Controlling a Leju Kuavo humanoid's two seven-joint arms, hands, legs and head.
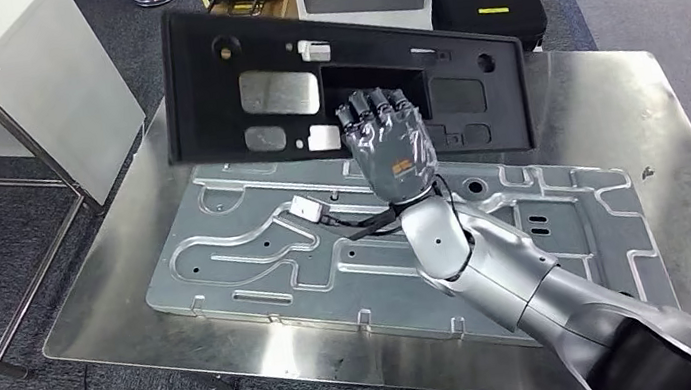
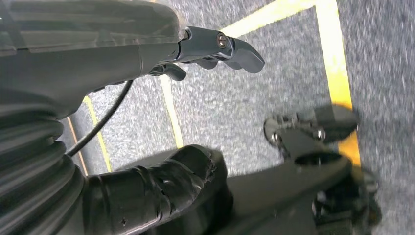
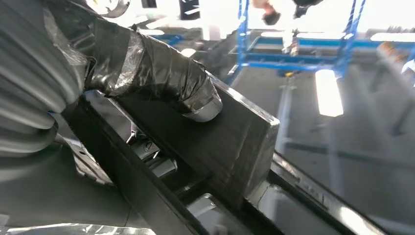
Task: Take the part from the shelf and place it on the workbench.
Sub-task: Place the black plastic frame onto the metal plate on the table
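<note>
Right arm (image 1: 491, 256) reaching forward from lower right, right hand (image 1: 387, 144) raised, fingers hooked into an opening, gripping, left hand (image 2: 147, 54) hanging toward the floor, fingers apart, holding nothing

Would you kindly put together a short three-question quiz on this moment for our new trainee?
1. True or false: the black panel lies flat on the workbench.
2. Which hand holds the panel: A) left, B) right, C) both?
3. Fill in: beneath the panel, on the workbench, lies a grey ____ plate.

Key
1. False: it is tilted up, raised above the plate.
2. B: the right hand grips it through an opening, fingers hooked over the edge; the left hand hangs over the floor.
3. Metal.
</note>
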